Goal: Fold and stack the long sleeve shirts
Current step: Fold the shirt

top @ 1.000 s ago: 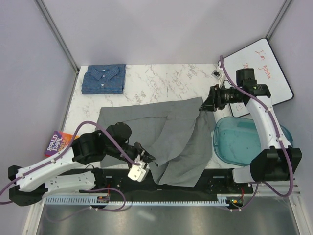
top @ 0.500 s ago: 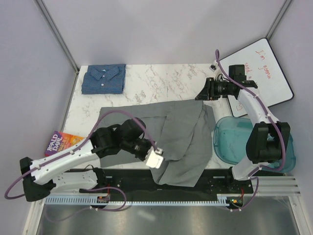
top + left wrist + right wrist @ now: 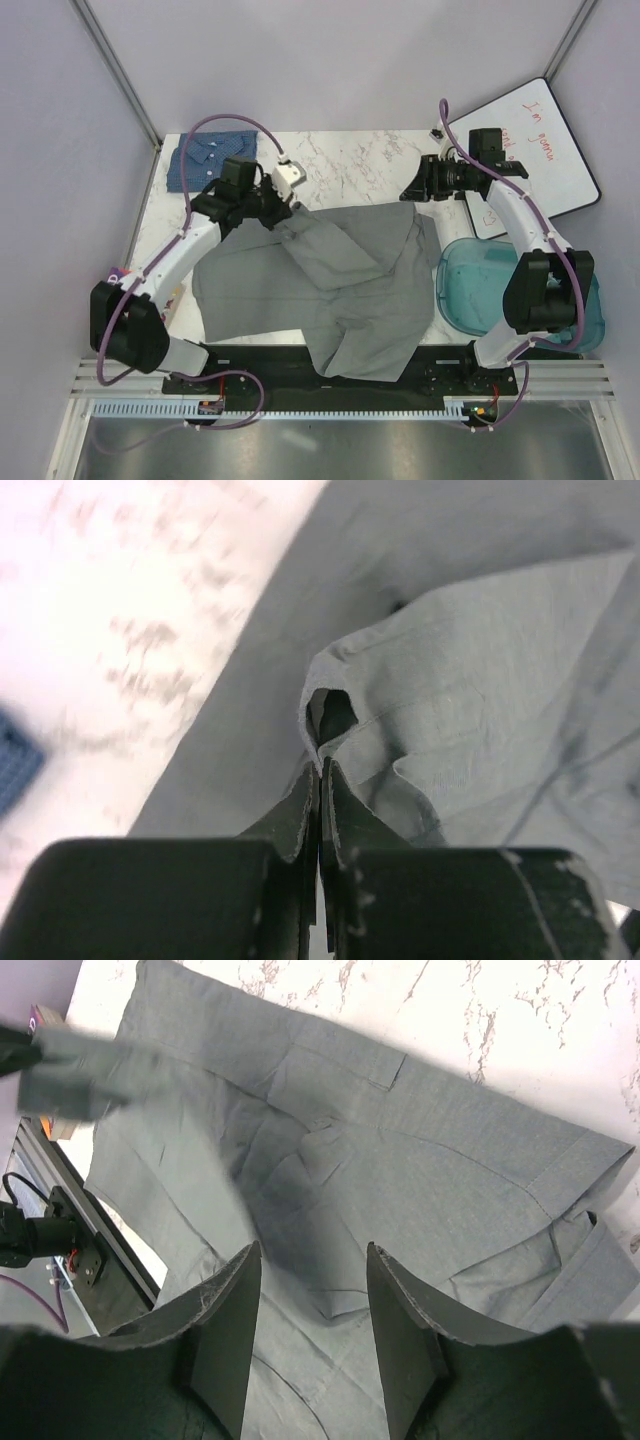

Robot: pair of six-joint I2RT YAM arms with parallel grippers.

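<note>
Spreading across the middle of the bench, the grey shirt lies rumpled, its near end reaching the bench's front edge. You see the left pincer clamped tight on a raised fold of this shirt, at its far left part. The right pincer hangs above the shirt's far right corner, jaws apart and holding nothing. You find the blue checked shirt folded at the far left corner, apart from the grey one. A blue tub sits at the right edge.
</note>
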